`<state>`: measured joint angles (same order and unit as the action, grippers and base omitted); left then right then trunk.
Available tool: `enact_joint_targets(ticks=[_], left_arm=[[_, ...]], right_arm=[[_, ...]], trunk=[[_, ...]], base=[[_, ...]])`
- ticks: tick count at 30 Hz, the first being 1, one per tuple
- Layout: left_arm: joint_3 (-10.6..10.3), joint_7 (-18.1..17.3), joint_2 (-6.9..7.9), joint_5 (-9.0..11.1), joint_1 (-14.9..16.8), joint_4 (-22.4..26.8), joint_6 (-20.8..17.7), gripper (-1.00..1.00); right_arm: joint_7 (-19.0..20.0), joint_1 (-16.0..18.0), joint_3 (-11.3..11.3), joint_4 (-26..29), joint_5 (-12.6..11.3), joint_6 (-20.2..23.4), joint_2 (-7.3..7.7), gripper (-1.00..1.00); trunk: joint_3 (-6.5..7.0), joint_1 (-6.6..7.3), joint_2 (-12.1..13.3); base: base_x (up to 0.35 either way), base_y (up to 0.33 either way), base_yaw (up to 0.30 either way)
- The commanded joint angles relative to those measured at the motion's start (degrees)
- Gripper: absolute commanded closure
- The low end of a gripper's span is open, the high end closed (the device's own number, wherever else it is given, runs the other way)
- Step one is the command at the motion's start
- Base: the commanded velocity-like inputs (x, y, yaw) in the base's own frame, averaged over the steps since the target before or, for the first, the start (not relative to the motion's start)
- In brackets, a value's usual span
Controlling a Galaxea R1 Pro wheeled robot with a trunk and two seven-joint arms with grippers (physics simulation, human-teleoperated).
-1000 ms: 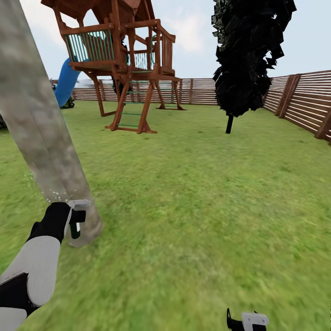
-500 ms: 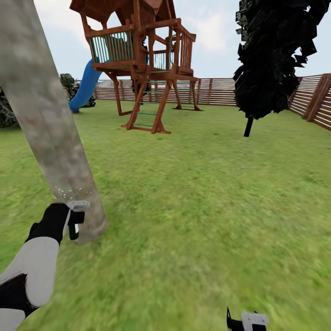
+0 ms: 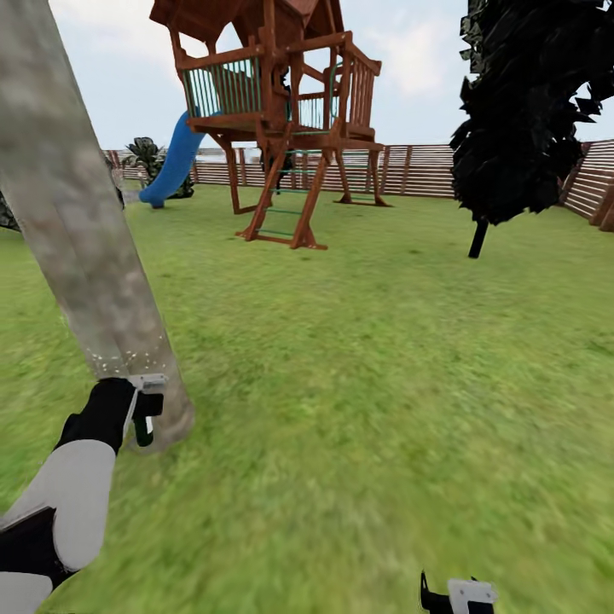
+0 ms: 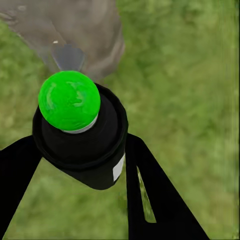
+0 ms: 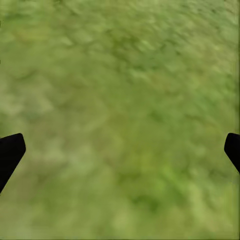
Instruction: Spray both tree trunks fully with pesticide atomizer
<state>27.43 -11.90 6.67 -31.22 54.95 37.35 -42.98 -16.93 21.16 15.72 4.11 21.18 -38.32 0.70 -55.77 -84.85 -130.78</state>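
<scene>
A thick pale grey-brown tree trunk [image 3: 77, 213] leans up the left of the head view, with white specks on its bark low down. My left gripper [image 3: 141, 418] hovers right by the trunk's base, shut on the pesticide atomizer [image 4: 80, 130], a small black bottle whose top shows bright green. In the left wrist view the bottle points at the tree trunk [image 4: 85, 30], and a faint grey wisp sits between them. My right gripper [image 5: 120, 150] hangs open over bare grass, low at the right of the head view as right gripper [image 3: 460, 597].
A wooden play tower [image 3: 290, 128] with a blue slide [image 3: 170, 162] stands ahead on the lawn. A dark narrow tree [image 3: 529, 111] rises at the right. The brown slat fence [image 3: 426, 170] closes the back. Open grass [image 3: 367, 384] lies ahead and to the right.
The whole view has swung left, so the play tower and dark tree sit further right. My left gripper stays at the trunk's base, holding the atomizer.
</scene>
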Motion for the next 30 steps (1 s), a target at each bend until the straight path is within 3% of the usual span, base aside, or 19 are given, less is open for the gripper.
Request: enact_joint_targets(ticks=[1, 5, 6, 9, 11, 14, 17, 19, 20, 23, 25, 30], left_arm=[[0.38, -0.49, 0.19, -1.11, 0.07, 0.09, -0.08, 1.00], [0.68, -0.50, 3.85, -0.98, -2.09, 0.02, -0.02, 1.00], [0.65, -0.50, 3.94, -0.92, -2.64, 0.01, -0.01, 1.00], [0.48, -0.50, 2.59, -0.54, -3.20, -0.13, 0.00, 1.00], [0.43, -0.45, -0.27, -0.67, -3.25, 0.00, 0.01, 1.00], [0.72, -0.48, -0.86, -0.73, -3.26, 0.31, 0.01, 1.00], [0.78, -0.48, 3.38, -0.81, -3.48, -0.03, 0.07, 1.00], [0.73, -0.49, 3.93, -0.66, -4.60, -0.09, 0.23, 1.00], [0.71, -0.45, 3.54, -0.55, -4.90, -0.13, 0.31, 1.00], [0.53, -0.41, 0.19, -0.50, -5.09, -0.04, 0.35, 1.00], [0.45, -0.41, -1.11, -0.48, -5.13, -0.01, 0.36, 1.00], [0.43, -0.41, -1.31, -0.63, -5.11, 0.67, 0.36, 1.00]], right_arm=[[-0.36, 0.04, 0.21, -0.06, 0.62, -0.09, 0.00, -1.00], [-0.33, 0.02, 0.19, -0.06, 0.62, -0.09, 0.00, -1.00], [-0.35, 0.02, 0.19, -0.06, 0.62, -0.09, 0.00, -1.00], [-0.33, 0.02, 0.19, -0.06, 0.62, -0.09, 0.00, -1.00], [-0.34, 0.03, 0.19, -0.06, 0.62, -0.09, 0.00, -1.00], [-0.34, 0.04, 0.19, -0.06, 0.62, -0.09, 0.00, -1.00], [-0.36, 0.03, 0.19, -0.06, 0.62, -0.09, 0.00, -1.00], [-0.35, 0.02, 0.19, -0.06, 0.62, -0.09, 0.00, -1.00], [-0.37, 0.03, 0.19, -0.06, 0.62, -0.09, 0.00, -1.00], [-0.36, 0.04, 0.20, -0.06, 0.62, -0.09, 0.00, -1.00], [-0.33, 0.03, 0.19, -0.06, 0.62, -0.09, 0.00, -1.00], [-0.39, 0.04, 0.26, -0.06, 0.62, -0.09, 0.04, -1.00]], trunk=[[-0.05, -0.01, -0.03], [-0.05, -0.01, -0.03], [-0.05, -0.01, -0.03], [-0.05, -0.01, -0.03], [-0.05, -0.01, -0.03], [-0.05, -0.01, -0.03], [-0.05, -0.01, -0.03], [-0.05, -0.01, -0.03], [-0.05, -0.01, -0.03], [-0.05, -0.01, -0.03], [-0.05, -0.01, -0.03], [-0.05, -0.01, -0.03]], base=[[0.196, -0.231, 0.264], [0.197, -0.231, 0.274], [0.197, -0.231, 0.277], [0.197, -0.231, 0.277], [0.201, -0.229, 0.277], [0.204, -0.227, 0.277], [0.205, -0.226, 0.276], [0.205, -0.226, 0.272], [0.205, -0.226, 0.267], [0.205, -0.226, 0.256], [0.205, -0.226, 0.220], [0.205, -0.226, 0.037]])
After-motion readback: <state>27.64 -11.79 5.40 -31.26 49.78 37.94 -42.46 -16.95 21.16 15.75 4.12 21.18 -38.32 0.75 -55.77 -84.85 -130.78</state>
